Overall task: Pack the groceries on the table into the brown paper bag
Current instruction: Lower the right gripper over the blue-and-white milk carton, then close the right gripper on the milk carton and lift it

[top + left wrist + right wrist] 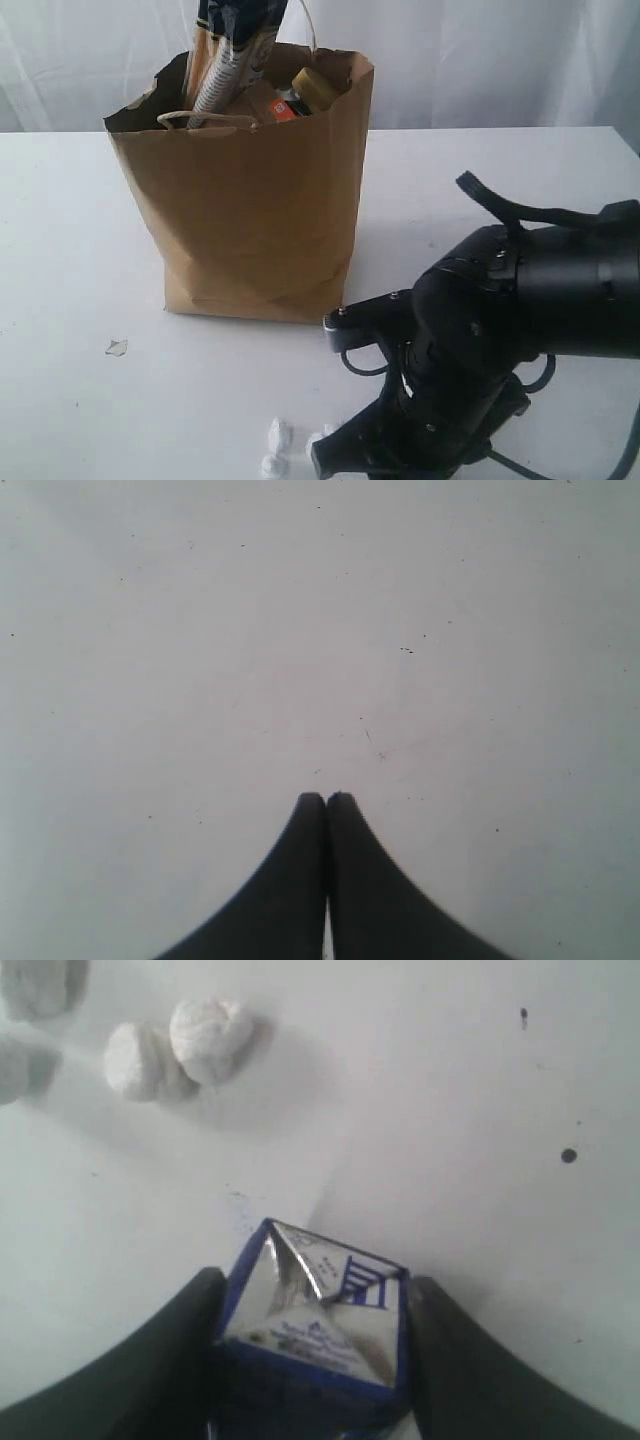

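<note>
White speckled table (80,300) carries upright brown paper bag (250,200), few white lumps (280,435) in front, clear scrap (117,347) left, small blue-white carton (315,1325).

I could read nothing: the blue print on the small blue-white carton (318,1332) and the lettering on the spaghetti packet (232,55) were too blurred.

Bright, diffuse light comes through the white curtain (480,60) behind the bag (250,200), leaving the table (80,250) pale. The bag casts only a faint, soft shadow to its right, and its front face sits in mild shade. The black arm (520,320) in front of the bag reads as a dark mass with little detail. Both wrist views are soft and cool-tinted — the carton (315,1330) and the white lumps (180,1045) blur, with gentle shadows beside them.
</note>
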{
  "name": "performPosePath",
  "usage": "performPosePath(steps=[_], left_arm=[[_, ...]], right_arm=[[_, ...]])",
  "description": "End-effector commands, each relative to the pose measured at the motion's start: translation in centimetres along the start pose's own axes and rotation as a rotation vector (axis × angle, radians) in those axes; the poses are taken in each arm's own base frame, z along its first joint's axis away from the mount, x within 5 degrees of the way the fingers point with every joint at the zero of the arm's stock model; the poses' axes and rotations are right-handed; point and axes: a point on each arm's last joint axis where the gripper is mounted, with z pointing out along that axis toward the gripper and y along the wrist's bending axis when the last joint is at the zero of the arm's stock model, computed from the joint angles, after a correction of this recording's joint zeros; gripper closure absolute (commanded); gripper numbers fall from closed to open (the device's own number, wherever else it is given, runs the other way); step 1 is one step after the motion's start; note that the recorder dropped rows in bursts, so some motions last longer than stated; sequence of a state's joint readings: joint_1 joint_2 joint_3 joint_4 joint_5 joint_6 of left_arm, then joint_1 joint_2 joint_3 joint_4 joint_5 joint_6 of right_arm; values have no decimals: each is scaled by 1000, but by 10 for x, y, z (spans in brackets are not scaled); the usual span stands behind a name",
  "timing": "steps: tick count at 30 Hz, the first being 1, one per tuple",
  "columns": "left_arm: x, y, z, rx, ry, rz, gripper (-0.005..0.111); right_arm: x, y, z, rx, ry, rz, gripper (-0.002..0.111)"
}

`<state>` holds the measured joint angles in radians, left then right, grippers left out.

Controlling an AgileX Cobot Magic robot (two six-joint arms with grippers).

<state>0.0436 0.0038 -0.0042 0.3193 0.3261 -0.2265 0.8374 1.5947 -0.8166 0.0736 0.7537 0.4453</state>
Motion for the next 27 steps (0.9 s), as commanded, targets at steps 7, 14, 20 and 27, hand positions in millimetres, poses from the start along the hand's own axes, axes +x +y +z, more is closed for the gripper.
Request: performPosePath(steps=[7, 14, 20, 27], left_arm=[[1, -1, 0, 8, 2, -2, 107], [1, -1, 0, 8, 2, -2, 107], [1, -1, 0, 8, 2, -2, 107], [1, -1, 0, 8, 2, -2, 107]], right_arm=[[0, -6, -10, 53, -27, -53, 83], [-1, -16, -33, 42, -79, -26, 83], [-8, -25, -41, 22, -154, 10, 94], [-8, -28, -41, 51, -147, -10, 105]])
